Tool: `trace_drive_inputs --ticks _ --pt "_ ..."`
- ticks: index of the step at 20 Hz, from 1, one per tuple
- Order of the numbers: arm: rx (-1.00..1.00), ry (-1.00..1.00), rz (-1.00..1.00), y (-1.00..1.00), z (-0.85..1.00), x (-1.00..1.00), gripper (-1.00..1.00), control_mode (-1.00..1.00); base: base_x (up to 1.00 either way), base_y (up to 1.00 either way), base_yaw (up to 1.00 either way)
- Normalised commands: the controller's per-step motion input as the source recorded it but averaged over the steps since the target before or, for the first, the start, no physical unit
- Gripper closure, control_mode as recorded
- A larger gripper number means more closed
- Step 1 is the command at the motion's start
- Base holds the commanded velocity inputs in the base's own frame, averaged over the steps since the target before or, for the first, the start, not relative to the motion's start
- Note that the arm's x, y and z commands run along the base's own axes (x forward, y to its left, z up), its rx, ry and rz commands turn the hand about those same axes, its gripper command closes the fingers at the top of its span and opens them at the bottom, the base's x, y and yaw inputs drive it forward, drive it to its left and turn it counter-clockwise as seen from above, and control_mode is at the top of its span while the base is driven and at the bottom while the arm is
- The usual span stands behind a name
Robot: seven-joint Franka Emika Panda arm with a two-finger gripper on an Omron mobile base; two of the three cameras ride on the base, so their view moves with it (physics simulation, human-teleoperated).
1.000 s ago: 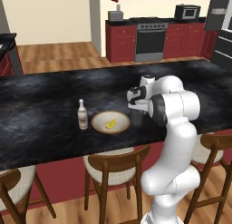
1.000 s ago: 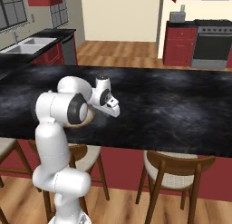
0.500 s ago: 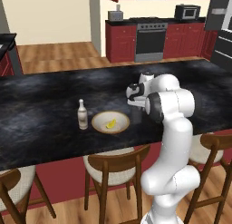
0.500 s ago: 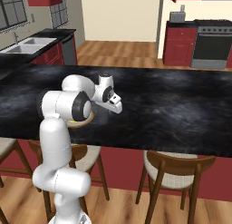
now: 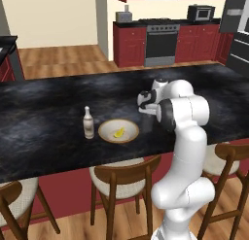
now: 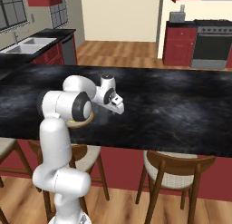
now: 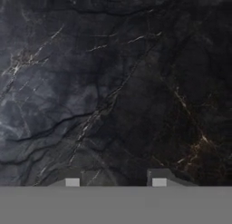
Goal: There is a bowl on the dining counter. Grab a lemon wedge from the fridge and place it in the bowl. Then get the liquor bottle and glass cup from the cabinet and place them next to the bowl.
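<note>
Apparently the task is near its end. The claw (image 5: 145, 109) hangs low over the dining counter (image 5: 48, 117), pointing down at the black marbled stone. In the hand view its two dark fingertips (image 7: 72, 182) stand apart with bare stone between them, so it reads as released, with nothing visibly clamped.

Directly beneath the claw in the left base view stands a faint, greyish upright shape that is probably the glass cup (image 5: 146, 123). It is too transparent to be sure of, and whether the tips touch it cannot be told. Just to the claw's left sits the bowl (image 5: 100, 132) with the lemon wedge (image 5: 118, 133) lying inside it. Farther that way, beyond the bowl and close against its far side, the liquor bottle (image 5: 88, 123) stands upright.

As a judgement, the cup would be light and stiff, but also smooth, slippery and breakable. It wants a hold across its wall at about mid-height, with jaws level and only modest pressure. A grip at the rim could tip it or let it slide out. If it is already standing, the safest exit for the claw is straight up, away from the bowl on its left.
</note>
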Motion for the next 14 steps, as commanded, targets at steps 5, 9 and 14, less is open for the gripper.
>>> trace_drive_inputs --ticks 5,9,14 --pt "0.0 -0.11 0.0 0.0 -0.02 -0.09 -1.0 -1.0 0.0 0.0 0.0" --pt "0.01 -0.16 0.0 0.01 0.07 -0.24 -1.0 -1.0 0.0 0.0 0.0" --pt "0.02 -0.23 0.0 0.07 0.36 -0.49 -1.0 -1.0 0.0 0.0 0.0"
